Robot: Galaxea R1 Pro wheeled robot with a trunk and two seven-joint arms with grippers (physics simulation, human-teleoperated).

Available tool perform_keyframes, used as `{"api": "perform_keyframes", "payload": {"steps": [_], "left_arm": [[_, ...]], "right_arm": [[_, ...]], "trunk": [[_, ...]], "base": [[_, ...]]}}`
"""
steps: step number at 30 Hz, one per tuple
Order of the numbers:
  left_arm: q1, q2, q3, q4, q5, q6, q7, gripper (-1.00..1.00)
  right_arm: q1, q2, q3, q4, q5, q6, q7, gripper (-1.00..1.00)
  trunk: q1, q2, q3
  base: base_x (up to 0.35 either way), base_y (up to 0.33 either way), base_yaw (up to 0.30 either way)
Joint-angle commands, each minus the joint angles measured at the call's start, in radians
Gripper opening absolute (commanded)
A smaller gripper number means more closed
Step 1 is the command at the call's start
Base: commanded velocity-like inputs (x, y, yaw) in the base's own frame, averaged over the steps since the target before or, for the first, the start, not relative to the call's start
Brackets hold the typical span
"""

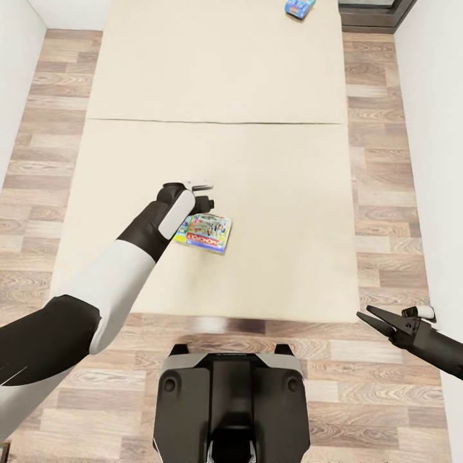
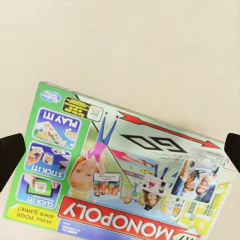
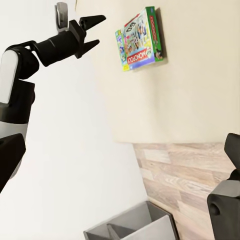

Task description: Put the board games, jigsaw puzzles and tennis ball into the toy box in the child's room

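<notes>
Head view: the left gripper (image 1: 207, 204) is hovering, jaws parted, just above the flat multicoloured cardboard Monopoly board game (image 1: 207, 233) lying on the plain beige bed (image 1: 270, 193); a small blue game box (image 1: 299, 8) is sitting near its far end. The right gripper (image 1: 381, 319) is hanging spread over the wooden floor (image 1: 386, 193).

Left wrist view: the board game (image 2: 125, 175) is lying flat between the spread fingertips (image 2: 10, 155).

Right wrist view: the left gripper (image 3: 92, 32) is gaping beside the board game (image 3: 140, 44).
</notes>
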Motion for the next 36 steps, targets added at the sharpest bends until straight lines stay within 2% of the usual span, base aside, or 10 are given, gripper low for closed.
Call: {"api": "perform_keyframes", "payload": {"steps": [1,9,20,36], "left_arm": [[-0.002,0.001,-0.003,-0.002,0.01,0.001,0.009,1.0],[-0.031,0.002,-0.003,-0.004,0.009,0.005,0.008,1.0],[-0.078,0.0,-0.001,-0.001,0.013,0.01,0.008,1.0],[-0.113,0.001,-0.001,0.003,0.016,0.018,0.007,1.0]], "right_arm": [[0.0,0.0,-0.001,0.0,0.003,0.003,0.005,1.0],[0.0,0.0,-0.001,0.001,0.007,0.003,0.005,1.0],[0.0,0.0,-0.002,0.003,0.051,0.003,0.006,1.0],[0.0,0.0,-0.002,0.004,0.059,0.003,0.005,1.0]], "trunk": [[0.001,-0.002,-0.003],[0.001,-0.002,-0.016],[0.001,-0.002,-0.034],[0.001,-0.002,-0.06]], "base": [[0.0,0.0,0.0],[0.0,0.0,0.0],[0.0,0.0,0.0],[0.0,0.0,0.0]]}}
